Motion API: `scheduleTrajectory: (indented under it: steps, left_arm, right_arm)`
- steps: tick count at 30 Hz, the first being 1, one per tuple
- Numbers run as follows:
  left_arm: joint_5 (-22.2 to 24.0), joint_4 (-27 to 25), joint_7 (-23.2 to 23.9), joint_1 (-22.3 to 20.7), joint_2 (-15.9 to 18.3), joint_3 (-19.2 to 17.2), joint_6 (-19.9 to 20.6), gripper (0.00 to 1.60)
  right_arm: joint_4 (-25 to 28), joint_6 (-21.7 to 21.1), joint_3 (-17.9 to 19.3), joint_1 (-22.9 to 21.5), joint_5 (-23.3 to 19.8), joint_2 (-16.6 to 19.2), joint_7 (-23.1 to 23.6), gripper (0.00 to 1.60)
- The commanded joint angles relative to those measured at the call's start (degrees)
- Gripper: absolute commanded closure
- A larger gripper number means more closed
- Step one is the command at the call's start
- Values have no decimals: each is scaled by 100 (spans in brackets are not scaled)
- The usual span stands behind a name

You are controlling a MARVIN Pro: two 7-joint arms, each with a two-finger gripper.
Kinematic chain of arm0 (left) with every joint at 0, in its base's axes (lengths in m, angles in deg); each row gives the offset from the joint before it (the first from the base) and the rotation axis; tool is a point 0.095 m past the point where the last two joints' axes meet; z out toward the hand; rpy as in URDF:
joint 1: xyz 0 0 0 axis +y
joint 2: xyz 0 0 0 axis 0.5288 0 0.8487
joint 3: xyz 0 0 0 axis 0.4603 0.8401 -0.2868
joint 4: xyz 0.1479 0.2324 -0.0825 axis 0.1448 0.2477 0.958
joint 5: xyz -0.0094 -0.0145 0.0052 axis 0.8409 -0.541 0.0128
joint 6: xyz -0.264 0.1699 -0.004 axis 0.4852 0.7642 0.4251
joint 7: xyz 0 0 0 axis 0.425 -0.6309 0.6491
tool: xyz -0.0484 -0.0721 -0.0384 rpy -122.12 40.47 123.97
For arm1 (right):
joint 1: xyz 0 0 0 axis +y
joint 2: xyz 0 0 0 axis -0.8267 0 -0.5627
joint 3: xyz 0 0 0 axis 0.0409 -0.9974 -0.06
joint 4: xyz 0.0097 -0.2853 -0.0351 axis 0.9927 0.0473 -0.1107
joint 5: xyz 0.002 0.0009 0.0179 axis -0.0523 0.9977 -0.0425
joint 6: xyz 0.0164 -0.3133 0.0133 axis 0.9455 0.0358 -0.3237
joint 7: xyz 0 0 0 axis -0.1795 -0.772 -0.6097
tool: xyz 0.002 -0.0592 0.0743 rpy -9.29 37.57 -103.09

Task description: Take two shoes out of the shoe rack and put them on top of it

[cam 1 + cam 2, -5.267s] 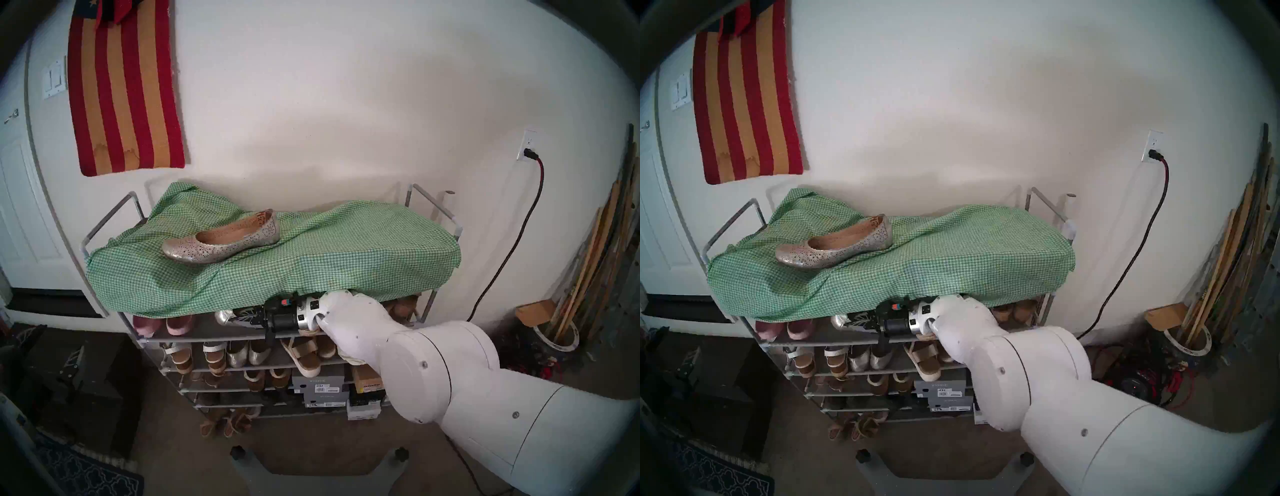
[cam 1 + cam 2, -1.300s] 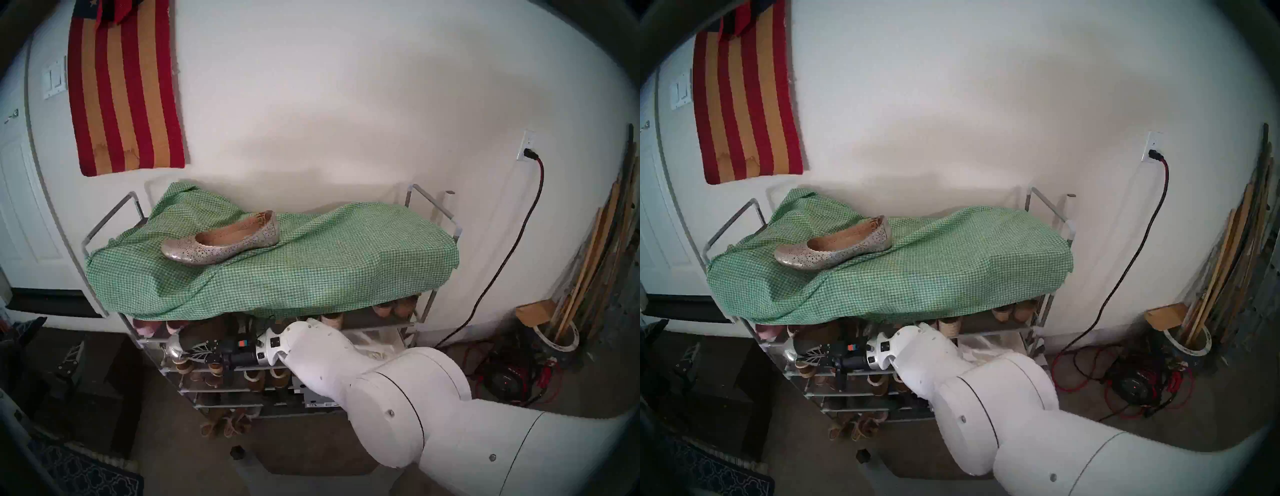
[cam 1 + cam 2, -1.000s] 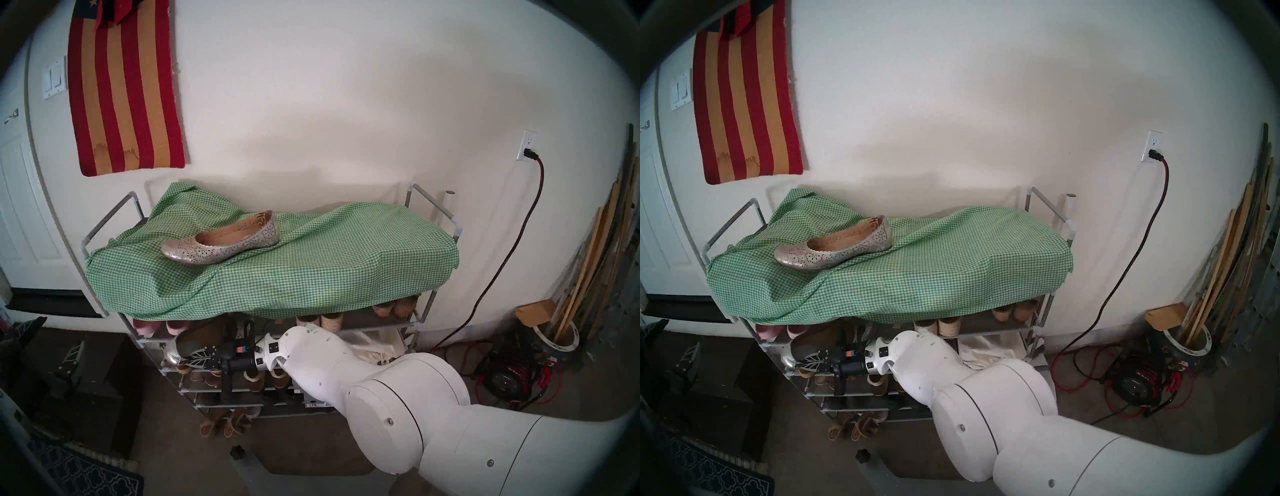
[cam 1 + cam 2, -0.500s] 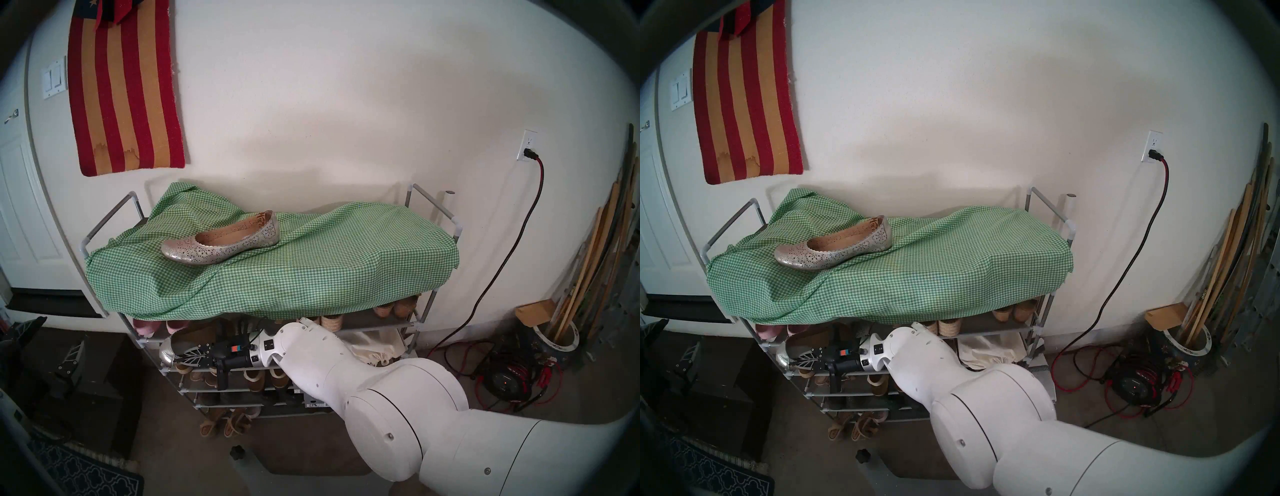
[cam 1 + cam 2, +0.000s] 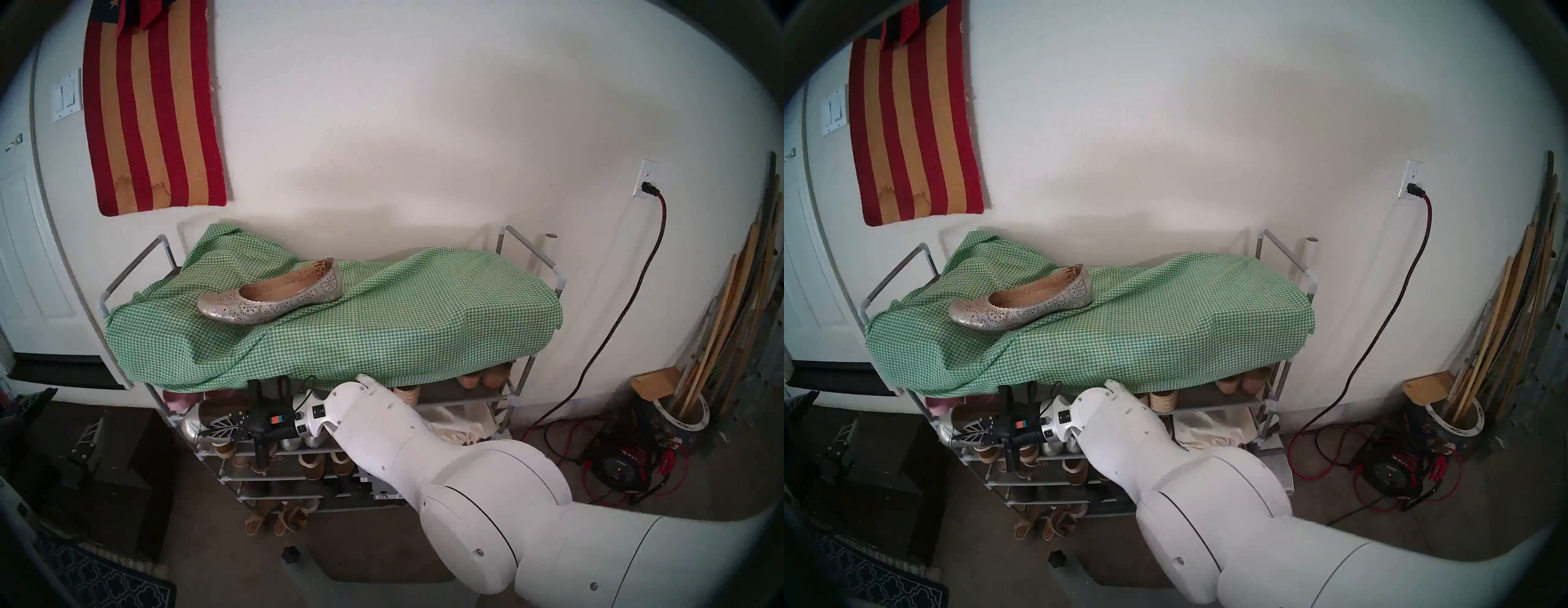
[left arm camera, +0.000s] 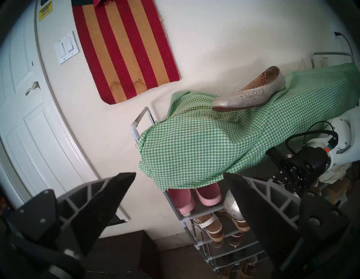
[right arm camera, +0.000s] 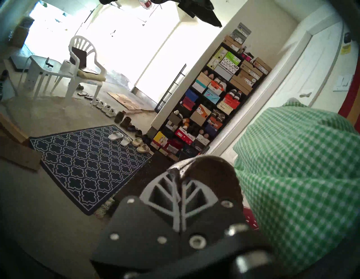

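Observation:
One perforated silver-gold flat shoe point(image 5: 269, 303) point(image 5: 1021, 308) point(image 6: 251, 93) lies on the green gingham cloth point(image 5: 382, 322) atop the shoe rack point(image 5: 131, 267), left of middle. My right gripper point(image 5: 208, 429) point(image 5: 961, 437) point(image 7: 176, 171) is shut on the second shoe point(image 5: 191, 424) point(image 5: 945, 429) point(image 6: 231, 206). It holds that shoe just in front of the rack's left end, below the hanging cloth edge, silver toe pointing left. My left gripper point(image 6: 179, 173) stands open and empty, left of the rack.
Pink slip-ons point(image 6: 194, 196), sandals point(image 6: 210, 228) and other shoes fill the lower tiers. A black box point(image 5: 127, 467) and a blue rug point(image 5: 106, 581) lie left of the rack. A power cord point(image 5: 615, 318), cable reel point(image 5: 619, 467) and wooden slats point(image 5: 729, 322) are on the right.
My right gripper has drawn the second shoe out of the shelf under the cloth, carried it left, rolled the wrist, and over the last second raised it slightly. The top shoe has not moved.

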Motion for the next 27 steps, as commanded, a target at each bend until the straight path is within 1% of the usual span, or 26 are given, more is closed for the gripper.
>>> scheduleTrajectory:
  steps: [1,3,6,8,11,12,15,19,25,27]
  left_arm:
    - [7,-34,3,-2,-16,10,5,0]
    - [7,-34,4,-2,-16,10,5,0]
    - [6,-34,7,-3,-17,8,4,0]
    - [6,-34,8,-4,-17,8,4,0]
    - [7,-34,10,-5,-19,7,4,0]
    - [7,-34,10,-5,-19,7,4,0]
    - [7,-34,13,-6,-22,6,4,0]
    - [7,-34,16,-7,-23,5,3,0]
    - [6,-34,22,-10,-23,0,-1,0]
    - [6,-34,23,-11,-23,0,-1,0]
  right_arm:
    - [479,9,-431,-55,-197,-69,351,160]
    - [506,9,-488,-92,-215,-69,352,160]
    - [691,9,-774,-114,-325,-69,351,160]
    - [723,9,-828,-108,-351,-69,352,160]
    - [889,9,-1093,-133,-506,-69,348,160]
    - [889,9,-1093,-133,-506,-69,348,160]
    - [997,9,-1274,-148,-676,-69,341,160]
    - [1044,9,-1350,-143,-802,-69,327,160]
    - [1217,9,-1388,37,-1099,-69,262,160]
    - [1235,9,-1383,72,-1124,-69,257,160]
